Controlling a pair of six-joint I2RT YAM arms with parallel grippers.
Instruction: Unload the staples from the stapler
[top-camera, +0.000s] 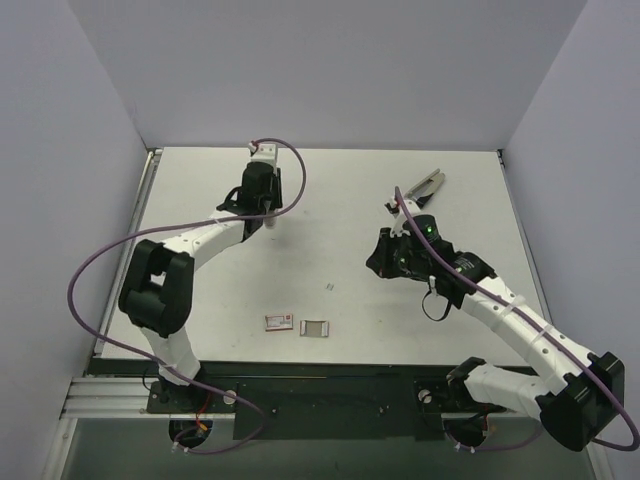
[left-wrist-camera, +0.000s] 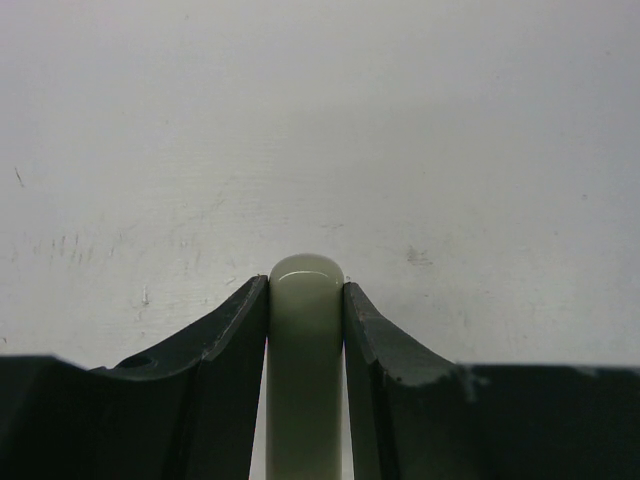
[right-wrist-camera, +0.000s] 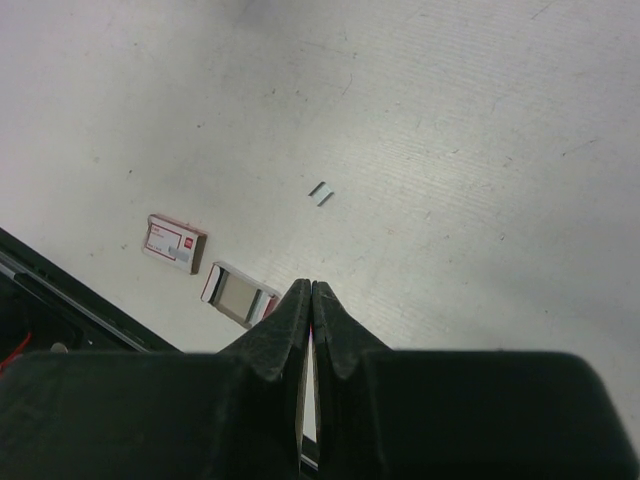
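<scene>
**Stapler in two pieces, one arm on each side of the table**

The white table (top-camera: 330, 220) fills most of the top view. The left arm (top-camera: 190, 245) is stretched out long toward the far left-centre, forearm running up and away from its base. The right arm (top-camera: 500, 310) is folded back on itself, with its wrist sitting mid-right and tipped down toward the near-left.

The left gripper (left-wrist-camera: 305, 285) is clamped on the stapler's pale grey-green shell bar (left-wrist-camera: 305, 340). The bar runs lengthwise between the fingers and its rounded end pokes out at the tips, well above the tabletop. The right gripper (right-wrist-camera: 312, 290) has its jaws pressed together with nothing visibly in them, hanging over bare table.

The black-and-silver metal inner bar (top-camera: 428, 186) is at the far right, behind the right wrist, splayed in a narrow V. It's well apart from the shell bar.

Near the front edge there's a red-and-white box (right-wrist-camera: 175, 243), and just beside it a white box (right-wrist-camera: 240, 295) with red edges and a grey middle. A bit further in are some loose staples (right-wrist-camera: 320, 193), tiny and by themselves.
</scene>
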